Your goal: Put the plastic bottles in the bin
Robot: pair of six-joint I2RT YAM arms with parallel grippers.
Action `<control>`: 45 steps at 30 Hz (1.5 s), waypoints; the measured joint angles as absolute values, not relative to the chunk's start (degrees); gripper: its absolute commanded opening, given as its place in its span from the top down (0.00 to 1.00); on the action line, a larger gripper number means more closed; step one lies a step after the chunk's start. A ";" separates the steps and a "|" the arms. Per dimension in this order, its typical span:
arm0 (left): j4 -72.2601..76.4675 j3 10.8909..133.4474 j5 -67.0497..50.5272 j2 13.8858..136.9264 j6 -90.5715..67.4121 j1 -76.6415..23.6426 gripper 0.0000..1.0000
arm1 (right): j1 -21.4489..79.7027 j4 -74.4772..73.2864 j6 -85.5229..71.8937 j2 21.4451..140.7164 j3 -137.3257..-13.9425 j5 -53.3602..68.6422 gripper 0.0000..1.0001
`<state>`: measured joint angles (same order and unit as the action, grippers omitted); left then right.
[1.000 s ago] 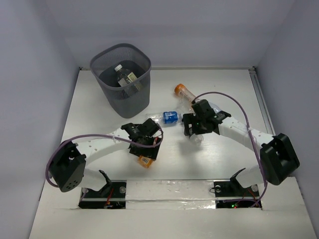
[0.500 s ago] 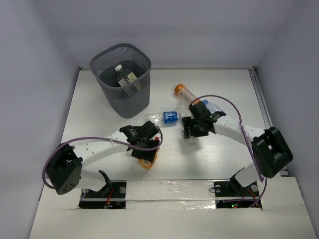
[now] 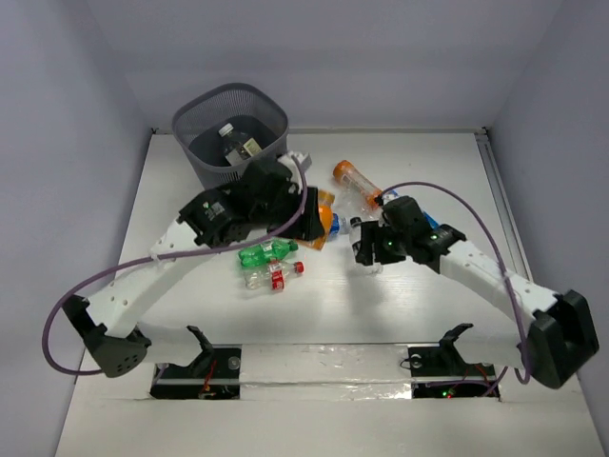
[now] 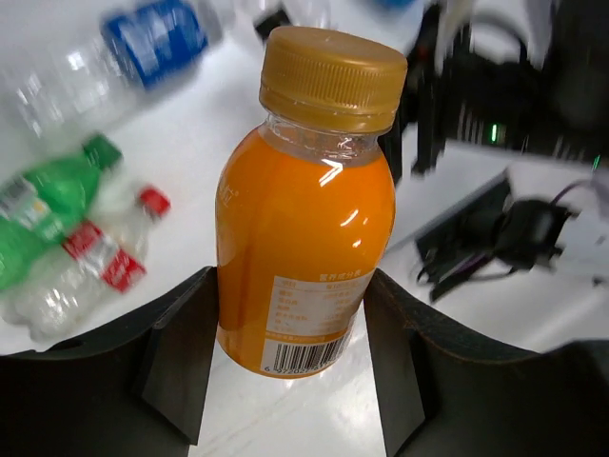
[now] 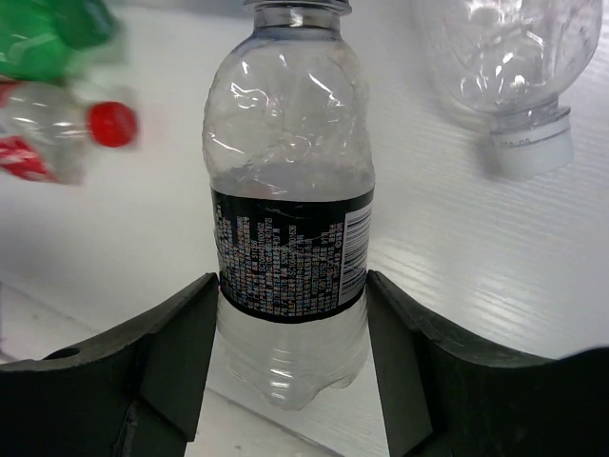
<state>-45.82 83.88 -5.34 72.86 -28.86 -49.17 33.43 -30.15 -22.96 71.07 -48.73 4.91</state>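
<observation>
- left gripper [image 4: 290, 328] clamped on the orange juice bottle [image 4: 304, 228], raised near the mesh bin [image 3: 203, 171].
- right gripper [image 5: 290, 333] grips a black-labelled clear bottle [image 5: 290, 171], well apart from it.
- we count one bottle in the bin; green bottle [image 3: 265, 254], red-capped bottle [image 3: 276, 276] and others remain outside.

No words I can read here.
My orange bottle [image 4: 304, 209] has a barcode label [image 4: 309, 333] low on its side; my clear bottle [image 5: 285, 133] wears a black band [image 5: 290, 255] of tiny print, all too small.
</observation>
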 measured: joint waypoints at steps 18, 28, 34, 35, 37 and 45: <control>-38.76 118.87 3.75 92.53 -21.21 -15.79 0.45 | 33.43 -34.11 -27.42 62.78 -70.67 13.47 0.40; -35.90 109.16 4.32 89.76 -21.10 -14.13 0.21 | 34.11 -30.35 -31.29 78.70 -92.14 17.45 0.39; -32.75 94.94 4.12 74.39 -22.48 -14.13 0.29 | 37.06 -26.85 -34.85 93.89 -111.33 17.89 0.38; -32.42 92.92 4.08 71.59 -22.92 -14.13 0.31 | 37.63 -26.17 -35.81 96.84 -114.80 17.85 0.38; -31.27 89.36 3.77 66.70 -23.66 -14.13 0.32 | 38.50 -25.17 -37.54 102.37 -121.69 17.39 0.29; -31.24 77.62 2.11 56.84 -24.64 -14.13 0.33 | 41.01 -26.33 -42.33 124.07 -148.75 15.35 0.00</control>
<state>-31.24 77.62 2.11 56.84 -24.64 -14.13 41.01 -26.33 -42.33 124.07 -148.75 15.35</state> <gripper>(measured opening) 0.675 0.995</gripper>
